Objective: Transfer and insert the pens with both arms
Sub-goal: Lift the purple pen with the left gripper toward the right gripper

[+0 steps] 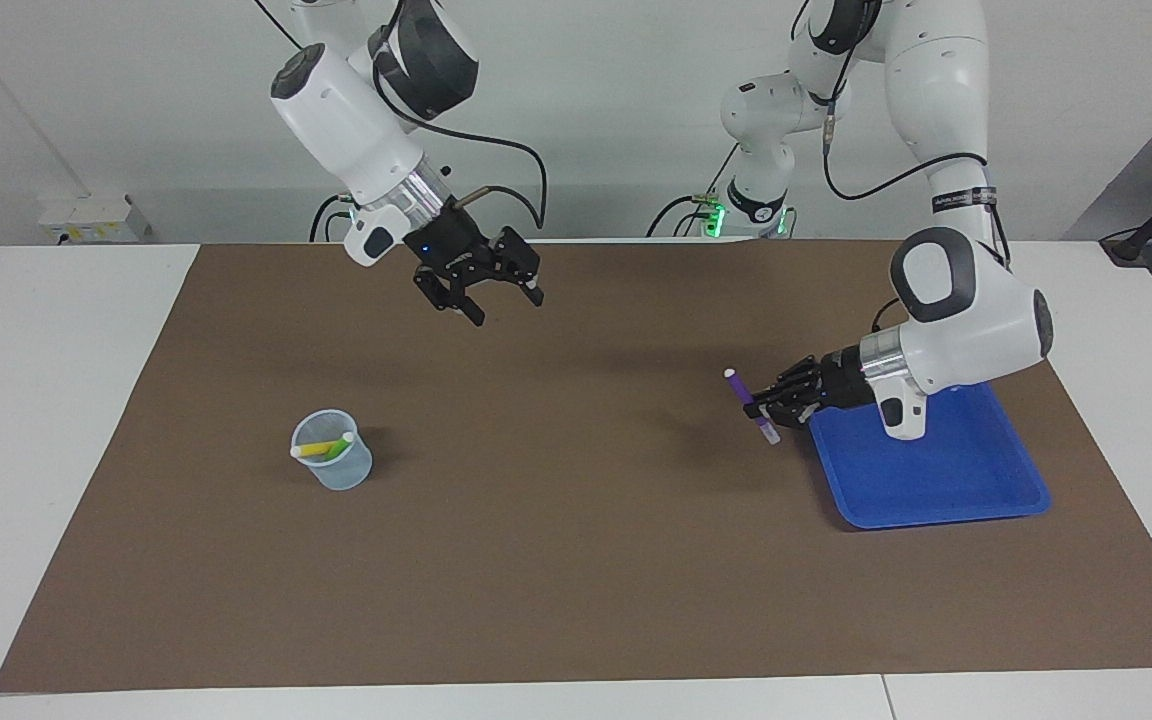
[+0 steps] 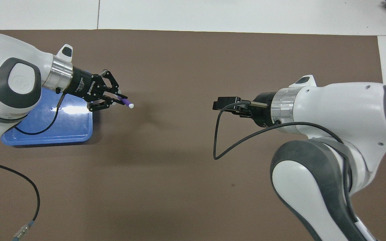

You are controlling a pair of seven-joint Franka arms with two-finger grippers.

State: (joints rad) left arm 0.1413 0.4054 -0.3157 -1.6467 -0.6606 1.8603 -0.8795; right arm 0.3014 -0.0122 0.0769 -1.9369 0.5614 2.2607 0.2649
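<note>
The left gripper [image 1: 762,404] hangs over the brown mat [image 1: 576,560] just beside the blue tray [image 1: 946,490], toward the left arm's end of the tabletop [image 1: 46,400]. Its fingers are clamped on the purple pen [image 1: 748,398], which they hold tilted in the air, gripped about midway with both ends sticking out. In the overhead view the purple pen [image 2: 125,102] pokes out past the left gripper [image 2: 116,99], its pale end pointing toward the middle of the mat.

The right gripper [image 1: 501,298] is raised over the mat, its fingers spread apart and holding nothing.

The yellow pen [image 1: 318,449] and the green pen [image 1: 338,446] lean inside the clear cup [image 1: 336,470], which stands on the mat toward the right arm's end.
</note>
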